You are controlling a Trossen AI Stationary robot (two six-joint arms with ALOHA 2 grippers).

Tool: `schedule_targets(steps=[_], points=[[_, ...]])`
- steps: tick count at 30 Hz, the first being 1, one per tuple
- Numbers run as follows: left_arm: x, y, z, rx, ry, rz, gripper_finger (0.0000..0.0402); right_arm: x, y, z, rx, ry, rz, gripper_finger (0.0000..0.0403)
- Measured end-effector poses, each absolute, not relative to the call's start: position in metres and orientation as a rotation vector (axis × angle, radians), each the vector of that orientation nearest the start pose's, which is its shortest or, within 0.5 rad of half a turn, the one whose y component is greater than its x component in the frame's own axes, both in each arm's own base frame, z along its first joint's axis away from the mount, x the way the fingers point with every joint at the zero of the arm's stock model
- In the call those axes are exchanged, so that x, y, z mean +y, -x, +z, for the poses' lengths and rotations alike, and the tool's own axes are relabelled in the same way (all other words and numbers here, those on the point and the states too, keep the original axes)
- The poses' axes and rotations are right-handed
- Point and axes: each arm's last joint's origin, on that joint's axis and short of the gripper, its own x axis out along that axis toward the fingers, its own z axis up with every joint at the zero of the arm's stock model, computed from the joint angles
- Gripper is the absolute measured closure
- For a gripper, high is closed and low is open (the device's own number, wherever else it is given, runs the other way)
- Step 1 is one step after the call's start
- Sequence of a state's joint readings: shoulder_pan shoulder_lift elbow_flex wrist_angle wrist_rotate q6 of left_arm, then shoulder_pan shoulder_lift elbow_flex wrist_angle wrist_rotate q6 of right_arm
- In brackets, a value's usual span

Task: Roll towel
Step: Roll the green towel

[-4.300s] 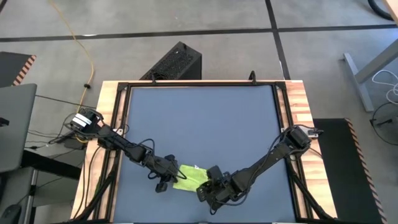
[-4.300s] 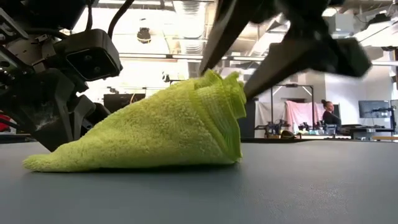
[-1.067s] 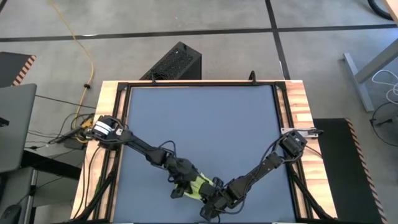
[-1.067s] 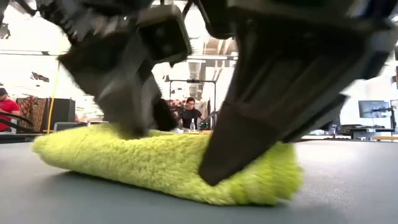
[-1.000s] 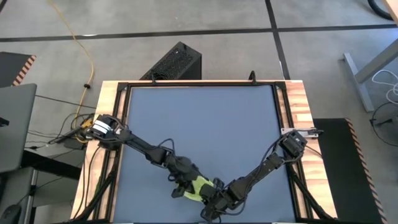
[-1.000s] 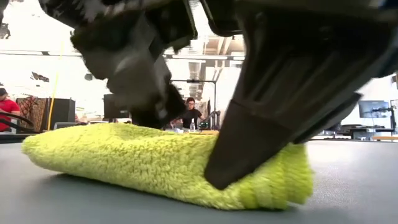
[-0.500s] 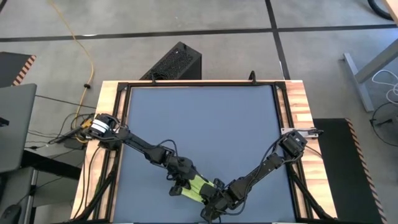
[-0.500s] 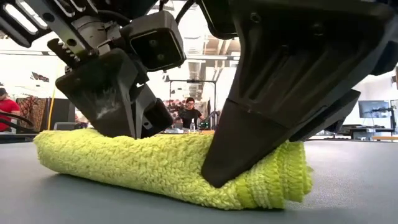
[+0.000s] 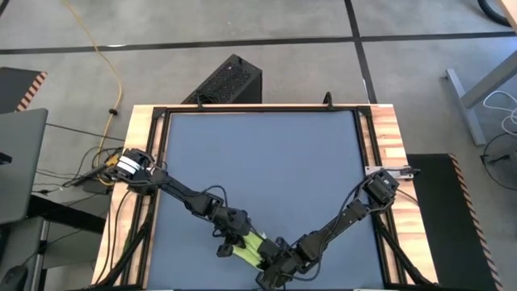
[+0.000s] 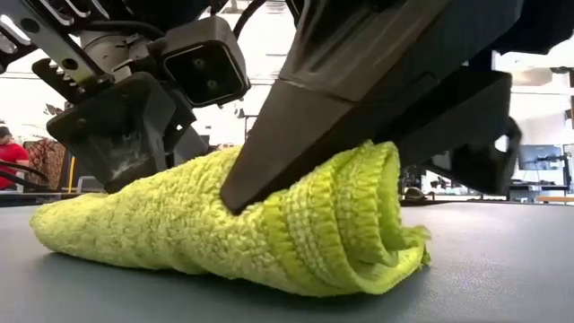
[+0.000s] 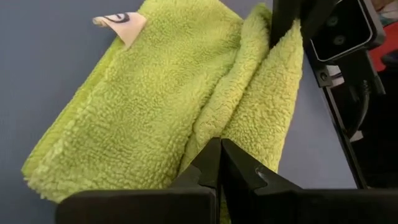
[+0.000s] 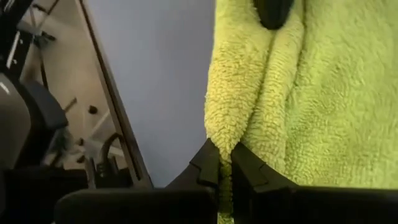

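the small lime-green fluffy towel point(image 10: 224, 229) lies at the near edge of the dark blue-grey table mat point(image 9: 266, 162), between the two arms. half a second ago it was a flatter log; now its end shows a curled spiral — the roll is loose and still rests on the table. the left gripper point(image 11: 219, 163) is fully closed, its tips pressed into a fold. the right gripper point(image 12: 224, 167) is clenched on a thin pinch of the towel's edge. the roll is only partly done, and loose at the far end.

Robotics lab, concrete floor point(image 9: 283, 20), exposed ceiling ducts, workbenches with equipment, person point(image 10: 9, 152) in the background
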State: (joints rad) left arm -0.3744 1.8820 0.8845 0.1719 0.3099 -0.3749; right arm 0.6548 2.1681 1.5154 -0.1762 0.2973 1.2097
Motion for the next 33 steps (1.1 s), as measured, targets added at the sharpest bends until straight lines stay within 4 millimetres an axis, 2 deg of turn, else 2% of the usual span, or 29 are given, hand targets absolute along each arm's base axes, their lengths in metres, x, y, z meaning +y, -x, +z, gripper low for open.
schedule_targets(steps=[7,16,21,27,29,33], points=[[-0.137,-0.320,0.111,0.984,0.367,-0.533,0.0401,0.275,-0.366,0.139,0.817,-0.942,-0.247,0.0373],[-0.137,-0.321,0.113,0.992,0.434,-0.554,0.0401,0.273,-0.349,0.115,0.737,-1.290,-0.288,0.0373],[-0.121,-0.324,0.132,0.939,0.451,-0.577,0.0395,0.272,-0.347,0.110,0.811,-1.360,-0.289,0.0373],[-0.102,-0.327,0.171,0.782,0.468,-0.566,0.0386,0.267,-0.350,0.108,0.866,-1.349,-0.270,0.0373],[-0.107,-0.326,0.180,0.719,0.443,-0.605,0.0385,0.264,-0.352,0.107,0.867,-1.335,-0.268,0.0373],[-0.137,-0.316,0.186,0.654,0.302,-0.759,0.0385,0.258,-0.356,0.106,0.864,-1.324,-0.270,0.0373]])
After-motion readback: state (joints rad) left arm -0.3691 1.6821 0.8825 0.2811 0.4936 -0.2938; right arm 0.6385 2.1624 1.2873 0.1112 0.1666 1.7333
